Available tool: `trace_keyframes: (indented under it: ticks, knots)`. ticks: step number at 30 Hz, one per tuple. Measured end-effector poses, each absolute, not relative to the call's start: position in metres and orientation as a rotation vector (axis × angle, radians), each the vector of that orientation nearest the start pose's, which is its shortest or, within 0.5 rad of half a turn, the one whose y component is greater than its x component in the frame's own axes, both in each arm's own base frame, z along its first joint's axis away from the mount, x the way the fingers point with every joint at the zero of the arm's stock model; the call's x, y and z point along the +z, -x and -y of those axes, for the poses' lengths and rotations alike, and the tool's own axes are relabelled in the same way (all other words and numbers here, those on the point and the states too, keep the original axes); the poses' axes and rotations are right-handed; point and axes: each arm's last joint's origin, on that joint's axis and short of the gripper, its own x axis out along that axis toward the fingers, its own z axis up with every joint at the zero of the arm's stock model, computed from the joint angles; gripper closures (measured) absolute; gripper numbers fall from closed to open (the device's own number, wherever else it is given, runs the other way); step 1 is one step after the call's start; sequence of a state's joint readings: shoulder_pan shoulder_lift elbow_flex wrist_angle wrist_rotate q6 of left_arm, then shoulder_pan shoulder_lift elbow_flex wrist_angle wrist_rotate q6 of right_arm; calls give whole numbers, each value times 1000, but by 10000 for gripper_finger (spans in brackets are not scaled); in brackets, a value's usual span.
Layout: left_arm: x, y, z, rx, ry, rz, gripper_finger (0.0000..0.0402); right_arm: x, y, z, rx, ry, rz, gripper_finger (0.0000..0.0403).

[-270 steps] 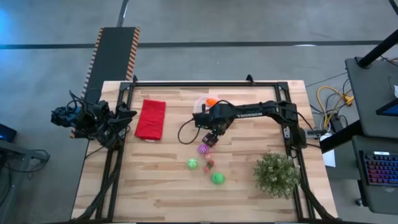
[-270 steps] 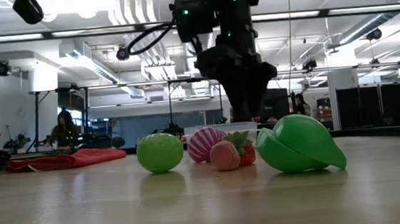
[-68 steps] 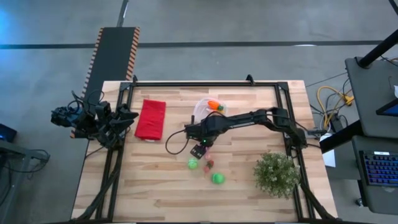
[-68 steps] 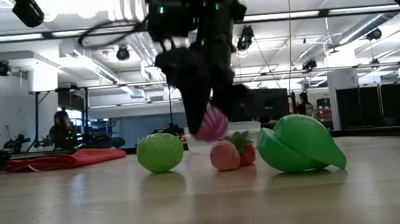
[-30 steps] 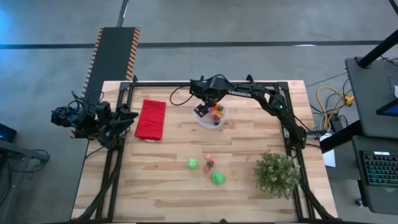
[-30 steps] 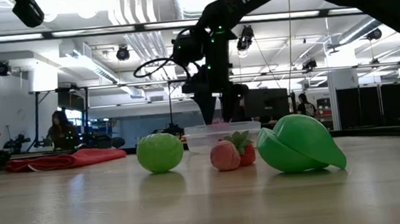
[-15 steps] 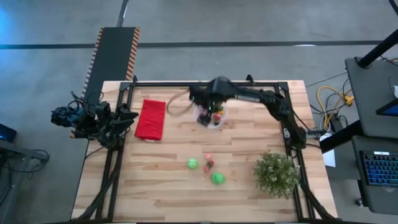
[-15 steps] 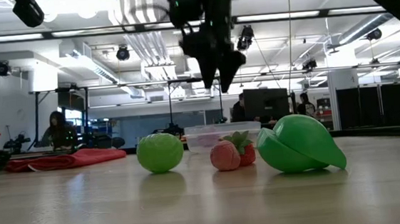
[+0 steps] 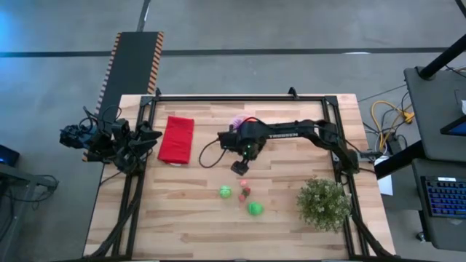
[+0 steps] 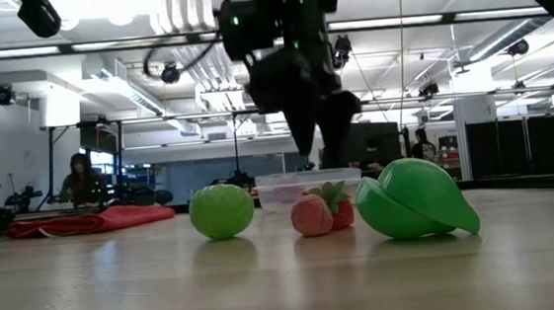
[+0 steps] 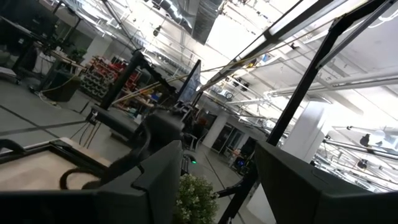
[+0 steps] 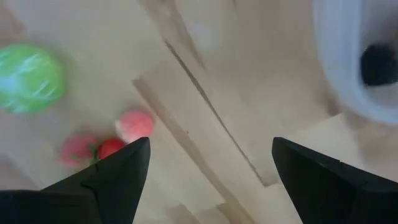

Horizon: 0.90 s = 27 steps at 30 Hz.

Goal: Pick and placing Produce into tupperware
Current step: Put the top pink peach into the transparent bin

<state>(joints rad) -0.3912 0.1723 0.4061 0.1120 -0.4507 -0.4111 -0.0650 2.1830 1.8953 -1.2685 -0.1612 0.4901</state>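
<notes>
**Empty hand over the remaining produce**

My right hand (image 9: 239,167) hangs wide and empty between the tupperware (image 10: 307,186) and the produce on the desk (image 9: 189,211); left hand (image 9: 149,135) parked, its grip unreadable; green ball (image 9: 226,191) likely light, slick, best pinched across its middle; pink piece (image 12: 134,126) tiny.

Two green things are sitting out on the desk (image 9: 182,218): a smaller green ball (image 9: 226,191) and a bigger green pointed piece. Between them three tiny pieces are lying: one pink piece (image 9: 244,183) and two red pieces (image 9: 245,193). One tupperware (image 9: 237,122), one red cloth (image 9: 176,138), one potted plant (image 9: 323,204), two robot arms.
</notes>
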Motion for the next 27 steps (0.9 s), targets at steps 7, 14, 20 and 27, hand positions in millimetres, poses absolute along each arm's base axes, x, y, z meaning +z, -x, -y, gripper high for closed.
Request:
trace_keyframes:
  ticks: [7,14,20,27]
  knots:
    - [296,-72,16,-7,549,324,210,187,-425,-2,-387,-694,-1531,74]
    - [295,-72,16,-7,548,322,210,182,-424,-27,-426,-705,-1521,74]
    - [295,-72,16,-7,550,322,210,177,-428,-38,-441,-742,-1456,94]
    - [295,-72,16,-8,552,323,210,162,-436,-44,-446,-763,-1445,150]
